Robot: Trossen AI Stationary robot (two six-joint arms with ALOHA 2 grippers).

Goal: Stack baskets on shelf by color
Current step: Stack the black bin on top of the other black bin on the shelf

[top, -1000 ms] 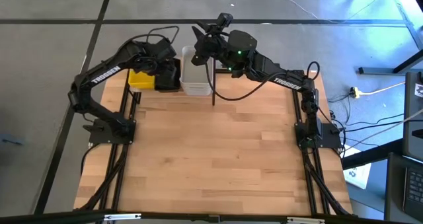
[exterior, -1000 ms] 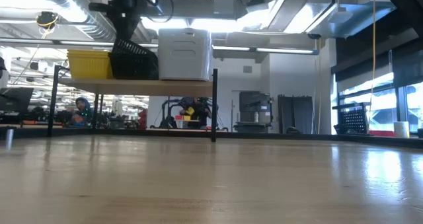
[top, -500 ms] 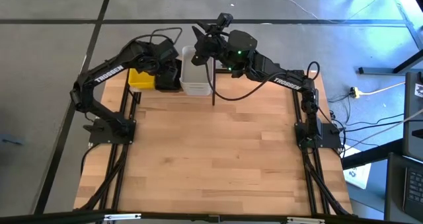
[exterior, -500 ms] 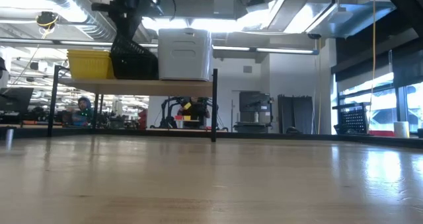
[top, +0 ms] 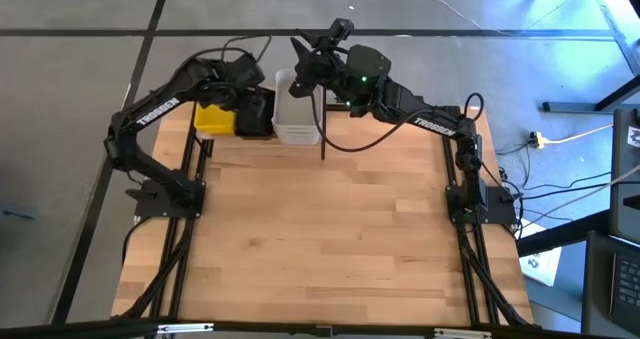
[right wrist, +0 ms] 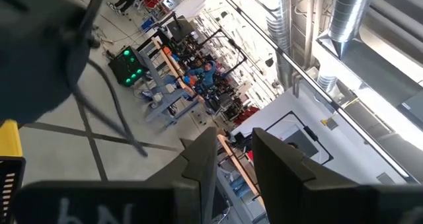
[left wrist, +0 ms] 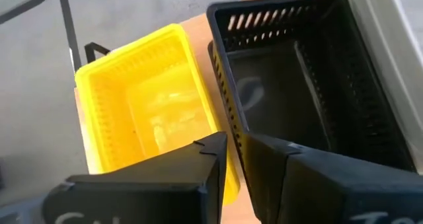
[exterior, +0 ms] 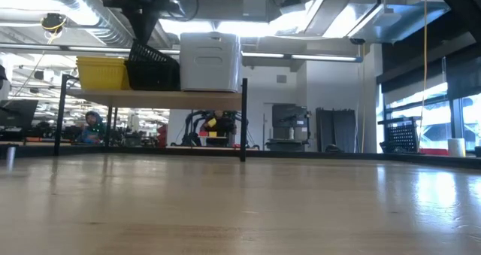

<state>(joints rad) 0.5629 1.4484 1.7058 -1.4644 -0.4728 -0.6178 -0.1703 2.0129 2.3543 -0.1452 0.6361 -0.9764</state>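
Observation:
The shelf (exterior: 150,98), a light board on black legs, stands at the table's far left. On it sit a yellow basket stack (exterior: 101,73), a black stack (exterior: 154,76) and a white stack (exterior: 210,63). My left gripper (left wrist: 234,148) is over the black stack, shut on the top black basket (left wrist: 291,78), which sits tilted. My right gripper (top: 303,64) hangs open above the white baskets (top: 295,119), pointing up toward the room and holding nothing. My left gripper pinches the top black basket's side wall (left wrist: 231,121), the one next to the yellow basket (left wrist: 145,112). One finger is inside the basket and one outside. The fingers come from above, pointing down. The basket is tilted (exterior: 150,56) on the black stack.
A black upright (top: 322,129) marks the shelf's right end beside the white baskets. The wide wooden tabletop (top: 330,239) spreads out toward the near edge. Cables loop over both arms near the shelf. The room behind holds machines and a person (exterior: 94,123).

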